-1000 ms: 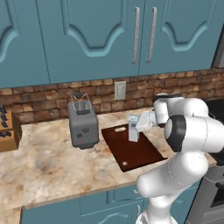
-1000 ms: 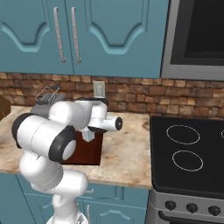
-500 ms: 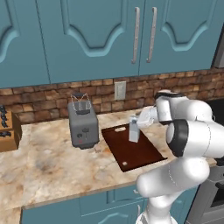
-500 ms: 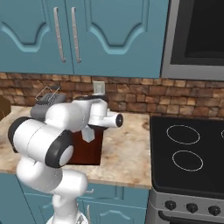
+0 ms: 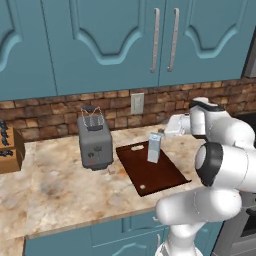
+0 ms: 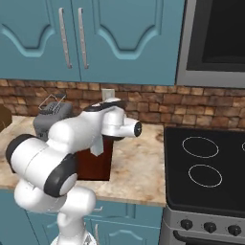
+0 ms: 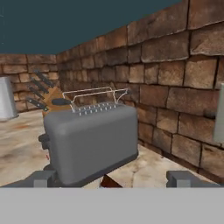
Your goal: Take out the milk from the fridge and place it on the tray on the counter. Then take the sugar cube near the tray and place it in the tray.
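Left base view: milk carton stands upright on the brown tray, toward the tray's back edge, nothing touching it. A second ago the hand was close against the carton; now the hand sits just beside it on the right, drawn back and a little higher, with a clear gap between them. Carton has not shifted or tipped since the release.

Hand view: fingertips stand spread wide at the bottom corners, nothing between them. A second ago they were part closed; they have opened fully. Camera looks past the tray toward the grey toaster and the brick wall.

Reading: the first half of the task looks done, milk delivered and let go on the tray.

Outward: toaster stands on the table just left of the tray. A small pale speck lies on the table between toaster and tray, too small to confirm as the sugar cube. Stovetop lies off to the right.

Next, by my judgement: lift clear of the carton without clipping it, then swing over to find the cube.
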Robot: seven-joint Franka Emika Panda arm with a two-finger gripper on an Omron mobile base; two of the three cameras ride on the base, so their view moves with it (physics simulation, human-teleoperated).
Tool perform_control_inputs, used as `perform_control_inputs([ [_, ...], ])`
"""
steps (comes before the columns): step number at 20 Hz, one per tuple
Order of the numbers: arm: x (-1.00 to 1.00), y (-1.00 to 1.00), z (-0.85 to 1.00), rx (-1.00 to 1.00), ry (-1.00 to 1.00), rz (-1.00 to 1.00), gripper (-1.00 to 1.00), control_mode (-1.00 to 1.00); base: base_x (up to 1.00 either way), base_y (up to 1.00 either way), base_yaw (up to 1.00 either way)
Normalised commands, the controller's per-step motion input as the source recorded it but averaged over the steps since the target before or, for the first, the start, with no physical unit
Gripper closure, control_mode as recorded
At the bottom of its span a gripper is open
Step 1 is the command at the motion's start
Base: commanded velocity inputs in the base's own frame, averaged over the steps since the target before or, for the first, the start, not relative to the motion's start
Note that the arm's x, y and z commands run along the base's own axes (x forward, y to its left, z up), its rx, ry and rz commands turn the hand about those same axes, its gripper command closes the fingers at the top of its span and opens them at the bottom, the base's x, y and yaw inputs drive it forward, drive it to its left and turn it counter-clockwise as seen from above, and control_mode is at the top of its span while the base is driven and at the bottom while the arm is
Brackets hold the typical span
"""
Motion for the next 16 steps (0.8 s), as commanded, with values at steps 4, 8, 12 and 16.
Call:
perform_control_inputs([
  [4, -0.42, -0.42, 0.52, 0.09, -0.09, 0.00, -1.00, -1.00, 0.00, 0.00, 0.00],
  [8, -0.97, -0.22, 0.45, 0.07, 0.00, -0.01, -1.00, -1.00, 0.00, 0.00, 0.00],
  [12, -1.00, -0.04, 0.38, 0.04, 0.00, -0.05, -1.00, -1.00, 0.00, 0.00, 0.00],
  [16, -1.00, 0.00, 0.92, 0.11, -0.05, -0.07, -1.00, -1.00, 0.00, 0.00, 0.00],
])
